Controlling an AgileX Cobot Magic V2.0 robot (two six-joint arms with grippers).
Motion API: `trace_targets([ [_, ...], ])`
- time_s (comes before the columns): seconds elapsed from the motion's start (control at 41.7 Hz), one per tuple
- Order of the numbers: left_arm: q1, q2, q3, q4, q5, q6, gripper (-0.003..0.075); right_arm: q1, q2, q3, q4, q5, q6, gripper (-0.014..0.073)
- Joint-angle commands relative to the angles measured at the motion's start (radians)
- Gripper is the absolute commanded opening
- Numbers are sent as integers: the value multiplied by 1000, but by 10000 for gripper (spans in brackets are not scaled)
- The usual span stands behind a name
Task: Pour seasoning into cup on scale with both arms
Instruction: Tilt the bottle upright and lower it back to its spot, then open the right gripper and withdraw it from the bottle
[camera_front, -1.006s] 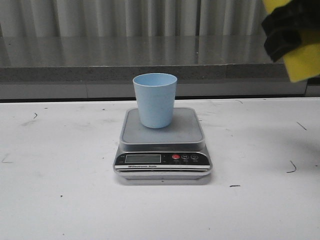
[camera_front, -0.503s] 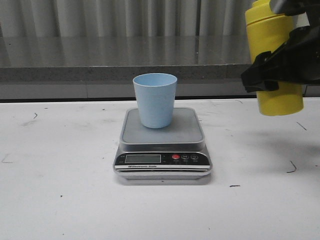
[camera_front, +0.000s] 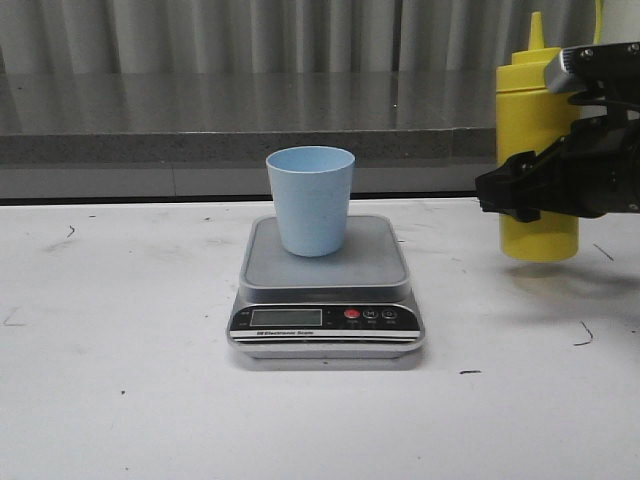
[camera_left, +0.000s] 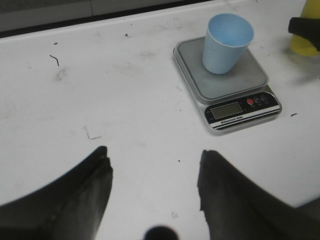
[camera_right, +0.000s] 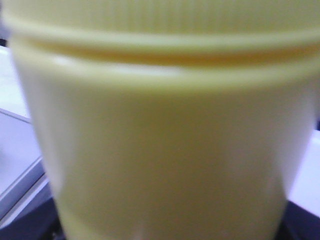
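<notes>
The pale blue cup (camera_front: 310, 200) stands upright on the grey platform of the silver scale (camera_front: 375, 262), also seen from the left wrist as the cup (camera_left: 225, 42) on the scale (camera_left: 250, 82). To the right of the scale, the yellow seasoning bottle (camera_front: 537, 110) stands upright, nozzle up, its base at or just above the table. My right gripper (camera_front: 530, 192) is shut around its middle. The bottle (camera_right: 165, 140) fills the right wrist view and hides the fingers. My left gripper (camera_left: 152, 160) hangs open over bare table, left of the scale and well short of it, holding nothing.
The white table (camera_front: 120, 330) carries small dark scuff marks. A grey ledge (camera_front: 200, 150) and a corrugated wall run along its far edge behind the scale. The seasoning bottle (camera_left: 306, 44) shows at the edge of the left wrist view.
My right gripper has brought the seasoning bottle down from the upper right corner and turned it from tilted to upright beside the scale. The cup and scale have not moved.
</notes>
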Motion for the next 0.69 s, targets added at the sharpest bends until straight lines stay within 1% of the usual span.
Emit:
trace_targets([
  [0.0,0,-3,-24,-3,-68,-9,386,-9,-5,-28,36,-198,-29,258],
  [0.144,0,-3,-24,-3,-68,-9,386,-9,58,-28,51,-318,-109,258],
  [0.216,0,-3,-24,-3,-68,-9,386,-9,80,-28,51,-343,-138,260],
  [0.288,0,-3,-24,-3,-68,-9,386,-9,96,-28,56,-346,-138,274],
  [0.359,0,-3,-24,-3,-68,-9,386,-9,106,-28,65,-349,-138,323],
  [0.431,0,-3,-24,-3,-68,-9,386,-9,111,-28,66,-356,-138,414],
  [0.551,0,-3,-24,-3,-68,-9,386,-9,111,-28,78,-350,-137,533],
  [0.623,0,-3,-24,-3,-68,-9,386,-9,111,-28,97,-345,-137,583],
  [0.671,0,-3,-24,-3,-68,-9,386,-9,111,-28,101,-345,-137,597],
])
